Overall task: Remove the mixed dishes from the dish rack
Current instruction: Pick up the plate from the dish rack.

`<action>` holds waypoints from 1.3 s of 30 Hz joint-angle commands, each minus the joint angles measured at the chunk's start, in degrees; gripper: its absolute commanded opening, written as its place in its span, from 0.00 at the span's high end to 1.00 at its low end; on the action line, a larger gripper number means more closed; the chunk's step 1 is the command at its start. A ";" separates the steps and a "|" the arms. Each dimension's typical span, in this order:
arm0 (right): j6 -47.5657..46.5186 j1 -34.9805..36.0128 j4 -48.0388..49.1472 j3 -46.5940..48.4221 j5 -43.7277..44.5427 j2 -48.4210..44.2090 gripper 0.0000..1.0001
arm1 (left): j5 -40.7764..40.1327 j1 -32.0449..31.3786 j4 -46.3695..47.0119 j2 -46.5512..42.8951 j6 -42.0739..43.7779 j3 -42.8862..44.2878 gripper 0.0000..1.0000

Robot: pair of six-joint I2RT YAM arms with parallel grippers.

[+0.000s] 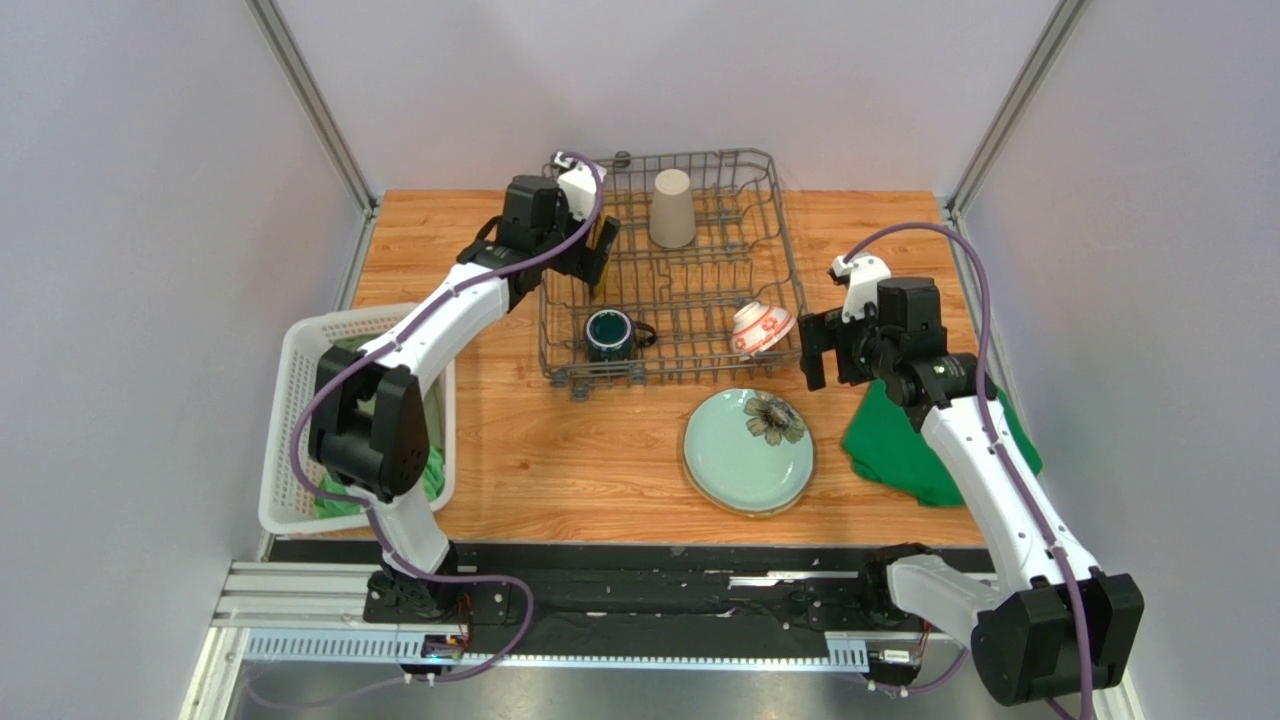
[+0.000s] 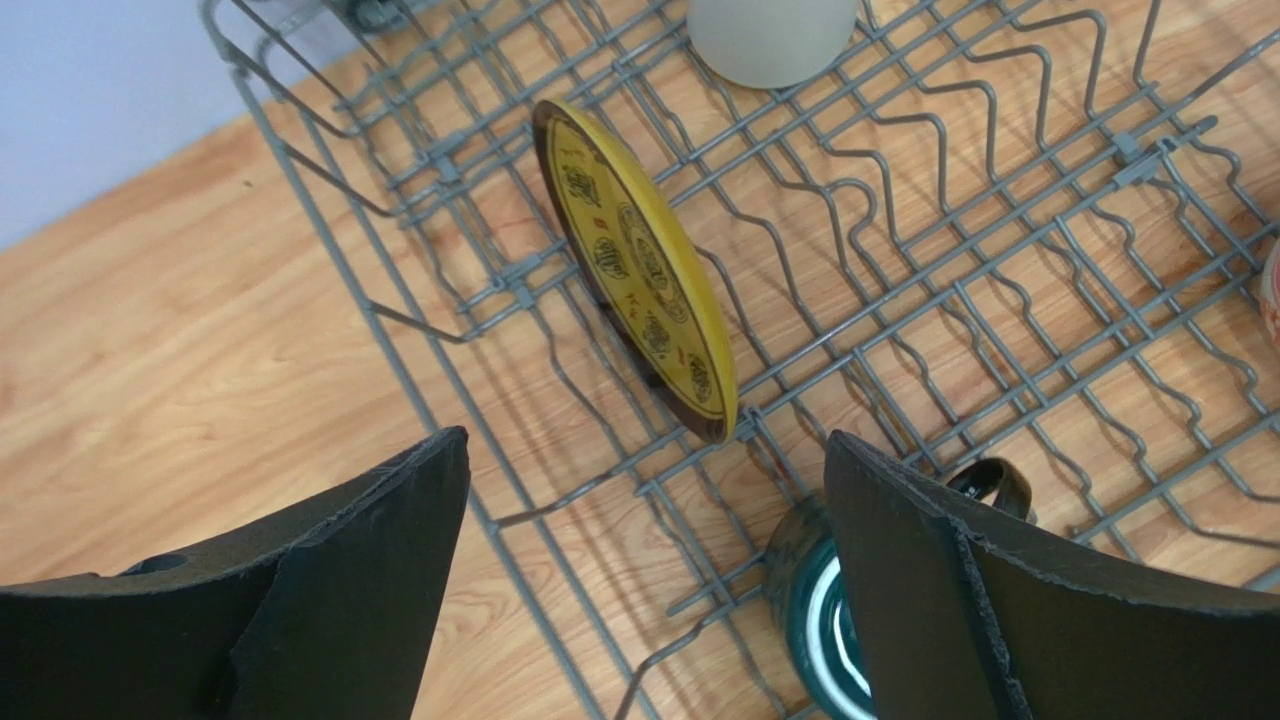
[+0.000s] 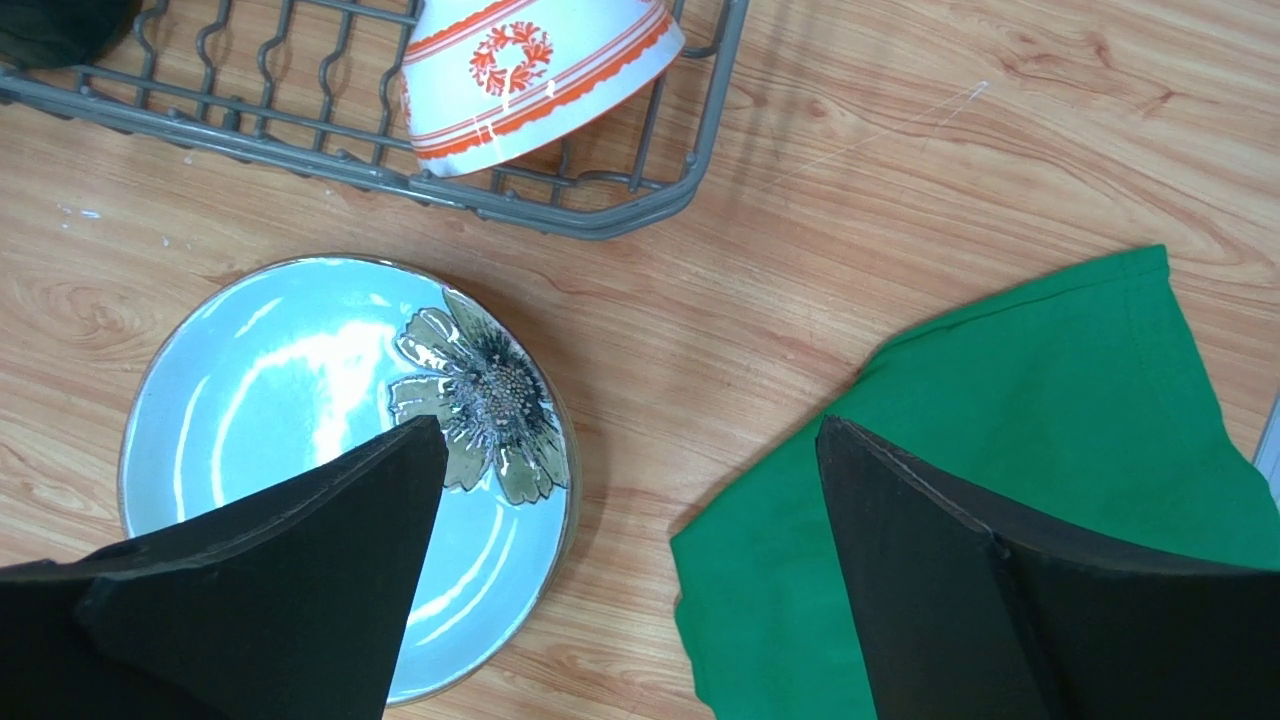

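Two hands apart: left hand [image 2: 643,458], right hand [image 3: 628,438]; mug [image 2: 813,618] cut off, perhaps upright.

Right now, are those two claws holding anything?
Left gripper: open, holding nothing, aimed at the yellow patterned plate.
Right gripper: open, holding nothing.

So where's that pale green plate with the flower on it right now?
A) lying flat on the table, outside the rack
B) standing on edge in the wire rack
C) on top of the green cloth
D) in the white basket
A: the pale green plate lies flat on the wooden table, just outside the near edge of the dish rack.
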 commanded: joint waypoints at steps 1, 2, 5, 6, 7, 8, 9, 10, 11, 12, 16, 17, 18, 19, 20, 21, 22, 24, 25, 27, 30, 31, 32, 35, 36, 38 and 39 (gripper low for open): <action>-1.28 0.28 2.63 -0.18 1.85 0.64 0.01 | -0.35 -0.65 -2.42 3.32 -5.73 5.40 0.05; -1.37 0.37 2.63 -0.18 1.76 1.25 0.01 | -0.26 -0.83 -2.43 4.54 -6.00 5.85 0.05; -1.37 0.28 2.45 -0.01 1.94 1.78 0.01 | -0.26 -0.92 -2.69 7.18 -7.13 8.05 0.07; -1.46 0.37 2.45 -0.01 2.02 1.96 0.01 | -0.17 -0.83 -2.87 7.80 -7.40 8.57 0.07; -1.46 0.28 2.54 -0.01 2.03 1.96 0.01 | 0.00 -0.83 -2.87 8.42 -7.32 9.62 0.07; -1.37 0.37 2.46 -0.09 2.03 1.96 0.01 | 0.09 -0.83 -2.95 9.47 -7.49 10.16 0.08; -1.46 0.28 2.54 -0.18 2.20 2.05 0.01 | 0.18 -0.92 -3.13 10.17 -7.49 10.68 0.09; -1.37 0.28 2.54 -0.18 2.29 1.96 0.01 | 0.35 -0.83 -3.22 10.70 -7.49 11.82 0.10; -1.37 0.28 2.54 -0.27 2.46 1.96 0.01 | 0.44 -0.83 -3.22 12.01 -7.58 12.35 0.10; -1.46 0.28 2.54 -0.27 2.55 1.87 0.01 | 0.36 -0.83 -3.57 12.64 -7.58 12.97 0.11; -1.64 0.19 2.63 -0.53 2.64 1.70 0.01 | 0.01 -0.83 -3.92 15.36 -8.54 15.52 0.20; -1.64 0.19 2.63 -0.45 2.64 1.70 0.01 | 0.00 -0.83 -3.92 16.06 -9.07 15.87 0.23; -1.72 0.28 2.63 -0.53 2.64 1.61 0.01 | 0.00 -0.83 -4.10 16.42 -9.25 15.96 0.25; -1.72 0.20 2.72 -0.45 2.64 1.78 0.01 | -0.26 -0.92 -4.27 16.77 -9.51 16.48 0.29; -1.72 0.19 2.63 -0.45 2.64 1.87 0.01 | -0.43 -0.83 -4.36 17.38 -9.95 16.66 0.30; -1.81 0.28 2.63 -0.45 2.64 1.87 0.01 | -0.61 -0.83 -4.45 17.82 -10.04 16.93 0.30; -1.90 0.20 2.63 -0.45 2.55 1.70 0.01 | -1.31 -0.83 -4.45 18.18 -10.22 17.19 0.33; -1.81 0.19 2.54 -0.45 2.55 1.70 0.01 | -1.58 -0.83 -4.54 19.06 -10.48 17.54 0.34; -1.90 0.19 2.54 -0.53 2.55 1.61 0.01 | -1.49 -0.92 -4.54 19.23 -10.57 17.89 0.35; -1.99 0.19 2.54 -0.62 2.64 1.61 0.01 | -1.14 -0.92 -4.71 20.11 -11.18 18.33 0.38; -2.16 0.20 2.46 -0.62 2.55 1.61 0.01 | -0.70 -0.83 -6.02 21.52 -11.71 20.00 0.47; -2.16 0.19 2.37 -0.62 2.55 1.61 0.01 | -0.52 -0.83 -6.29 21.87 -11.80 20.88 0.49; -2.08 0.19 2.45 -0.62 2.55 1.61 0.01 | -0.44 -0.83 -6.47 22.31 -12.15 21.15 0.51; -2.16 0.11 2.37 -0.71 2.38 1.70 0.01 | -0.08 -0.74 -6.73 22.57 -12.59 21.41 0.59; -2.16 0.19 2.37 -0.71 2.38 1.78 0.01 | -0.26 -0.74 -6.82 22.57 -12.68 21.50 0.61; -2.16 0.19 2.19 -0.62 2.20 1.78 0.01 | -0.52 -0.83 -6.73 22.57 -12.85 21.50 0.64; -2.25 0.19 2.36 -0.62 2.20 1.87 0.01 | -0.61 -0.74 -6.73 22.49 -12.85 21.59 0.67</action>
